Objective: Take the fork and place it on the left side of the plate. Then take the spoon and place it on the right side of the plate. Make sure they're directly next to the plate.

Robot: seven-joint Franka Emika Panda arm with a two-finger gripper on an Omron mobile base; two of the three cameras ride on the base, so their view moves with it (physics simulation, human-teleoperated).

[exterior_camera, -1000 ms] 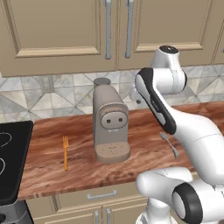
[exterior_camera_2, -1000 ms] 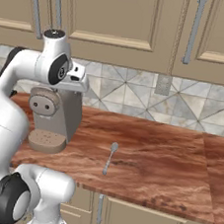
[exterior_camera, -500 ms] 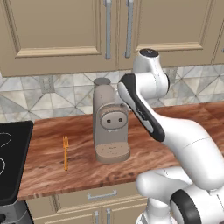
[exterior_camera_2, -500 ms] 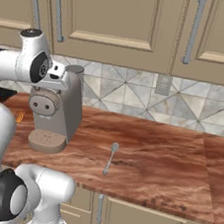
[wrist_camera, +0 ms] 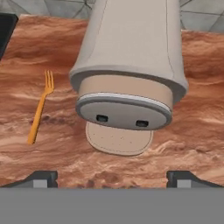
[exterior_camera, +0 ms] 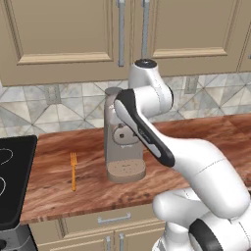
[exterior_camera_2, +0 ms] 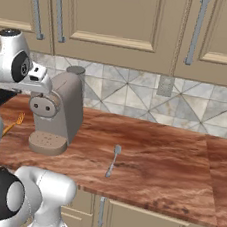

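Orange fork (exterior_camera: 73,171) – grey spoon (exterior_camera_2: 113,160) – reddish-brown marbled counter (exterior_camera_2: 160,161).

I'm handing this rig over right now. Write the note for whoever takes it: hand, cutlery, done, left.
Hand: open, empty, above the counter in front of the coffee machine.
Fork: flat on the counter, left of the machine, near the stove.
Spoon: flat on the counter, right of the machine.
Plate: not seen.
Done: nothing placed.
Left: find the plate, set the fork at its left, the spoon at its right, both directly beside it.
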